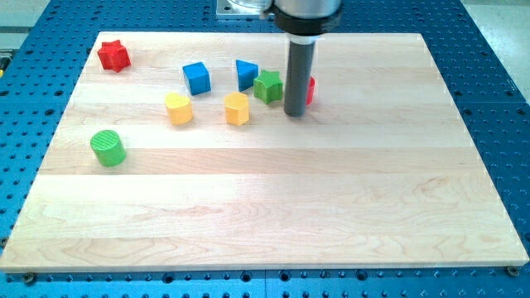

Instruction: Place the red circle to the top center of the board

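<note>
No gripper is fitted, so nothing is grasped; the arm ends in a dark rod, and my tip (295, 113) rests on the desk (248, 207) in the upper middle of the view. The red circle (310, 89) sits directly behind the rod, mostly hidden, with only a sliver showing at the rod's right edge. Whether they touch cannot be told. The green star-like block (267, 86) stands just beside the rod on the view's left, with the blue triangle (246, 74) next to it.

Risk noted: the circle is round and may slip sideways off the narrow rod if pushed off-centre. A push drifting toward the view's left would likely disturb the green block and the triangle.
</note>
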{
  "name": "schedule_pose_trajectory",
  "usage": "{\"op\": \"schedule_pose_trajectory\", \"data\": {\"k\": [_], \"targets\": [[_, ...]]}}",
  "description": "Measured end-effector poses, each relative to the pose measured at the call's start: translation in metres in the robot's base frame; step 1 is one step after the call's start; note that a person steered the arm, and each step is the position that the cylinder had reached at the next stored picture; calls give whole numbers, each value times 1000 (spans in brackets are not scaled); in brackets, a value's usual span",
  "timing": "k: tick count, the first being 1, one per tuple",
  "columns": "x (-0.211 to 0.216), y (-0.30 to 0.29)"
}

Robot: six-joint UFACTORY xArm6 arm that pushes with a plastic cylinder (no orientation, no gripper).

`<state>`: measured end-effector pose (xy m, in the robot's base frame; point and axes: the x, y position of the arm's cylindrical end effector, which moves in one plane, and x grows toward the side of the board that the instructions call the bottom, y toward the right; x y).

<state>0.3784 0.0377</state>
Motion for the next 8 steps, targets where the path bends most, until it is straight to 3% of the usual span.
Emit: {"op": "schedule_pose_trajectory", "data": {"k": [2,4,5,6,8], "targets": [[-16,59],[-90,14],[-91,29],[-98,-28],[-107,-30]]}}
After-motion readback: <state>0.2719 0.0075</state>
